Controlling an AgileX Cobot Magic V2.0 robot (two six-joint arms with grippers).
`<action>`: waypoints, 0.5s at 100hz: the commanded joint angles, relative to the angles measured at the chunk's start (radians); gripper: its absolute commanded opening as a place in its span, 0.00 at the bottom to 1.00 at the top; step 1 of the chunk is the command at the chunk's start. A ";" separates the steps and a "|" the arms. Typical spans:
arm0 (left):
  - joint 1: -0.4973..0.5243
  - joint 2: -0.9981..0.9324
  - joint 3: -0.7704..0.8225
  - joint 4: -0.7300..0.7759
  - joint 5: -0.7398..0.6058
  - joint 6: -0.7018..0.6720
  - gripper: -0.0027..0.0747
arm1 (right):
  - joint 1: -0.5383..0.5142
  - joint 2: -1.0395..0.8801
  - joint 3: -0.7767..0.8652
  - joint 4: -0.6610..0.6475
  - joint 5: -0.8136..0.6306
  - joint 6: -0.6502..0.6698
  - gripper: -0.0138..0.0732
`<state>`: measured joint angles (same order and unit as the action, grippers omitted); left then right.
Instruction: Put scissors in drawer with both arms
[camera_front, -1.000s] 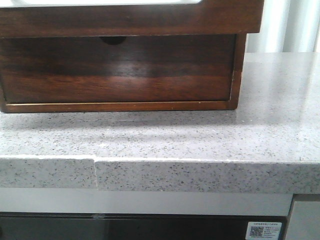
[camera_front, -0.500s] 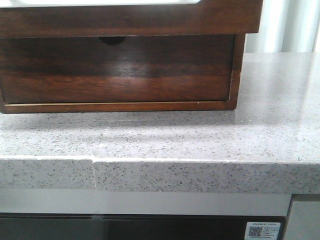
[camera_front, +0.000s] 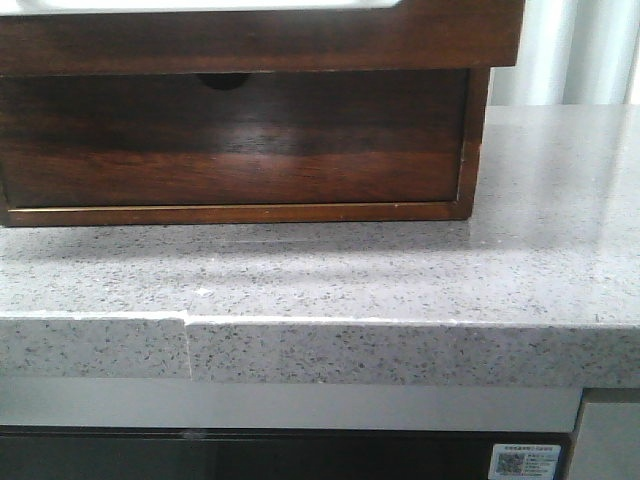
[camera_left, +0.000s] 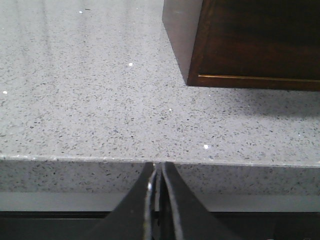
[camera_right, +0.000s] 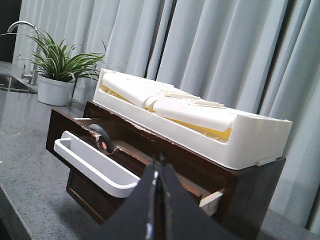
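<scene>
The scissors (camera_right: 103, 140) show only as a grey handle loop with an orange accent. They lie inside a white tray (camera_right: 92, 167) in the cabinet's upper drawer (camera_right: 75, 121), which is pulled out. In the front view this upper drawer's front (camera_front: 260, 38) overhangs the lower drawer (camera_front: 240, 140), a shut dark brown glossy front with a half-round notch in its top edge. My right gripper (camera_right: 159, 162) is shut and empty, some way off the cabinet's corner. My left gripper (camera_left: 157, 167) is shut and empty at the counter's front edge. Neither gripper shows in the front view.
The cabinet (camera_left: 250, 45) stands on a speckled grey stone counter (camera_front: 400, 270). A white organiser box (camera_right: 200, 125) sits on top of the cabinet. A potted plant (camera_right: 57, 75) and a sink tap (camera_right: 20, 30) stand beyond it. Grey curtains (camera_right: 225, 50) hang behind.
</scene>
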<state>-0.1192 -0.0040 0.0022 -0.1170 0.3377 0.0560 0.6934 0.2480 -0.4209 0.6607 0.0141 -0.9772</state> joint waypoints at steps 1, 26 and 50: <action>0.003 -0.031 0.024 -0.020 -0.016 -0.007 0.01 | -0.007 0.007 -0.022 0.004 -0.064 -0.001 0.12; 0.003 -0.031 0.024 -0.020 -0.016 -0.007 0.01 | -0.046 0.000 0.105 0.004 -0.303 -0.001 0.12; 0.003 -0.031 0.024 -0.020 -0.016 -0.007 0.01 | -0.262 0.000 0.295 -0.408 -0.447 0.490 0.12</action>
<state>-0.1192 -0.0040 0.0022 -0.1170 0.3397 0.0555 0.5259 0.2406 -0.1538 0.4473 -0.3451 -0.7473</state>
